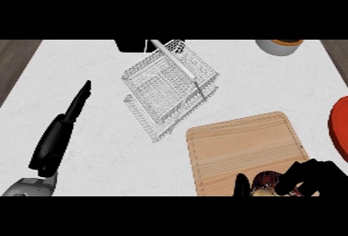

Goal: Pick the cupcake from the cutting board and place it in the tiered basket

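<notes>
Wire tiered basket stands beyond the cutting board; there our right hand curls round the cupcake; our left hand lies straight-fingered.

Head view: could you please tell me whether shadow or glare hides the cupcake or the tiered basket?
In the head view the light is even, with no glare on the white counter and no heavy shadows; the tiered basket reads clearly against it; the cupcake is half hidden only by the right hand curled round it, at the view's lower edge.
</notes>
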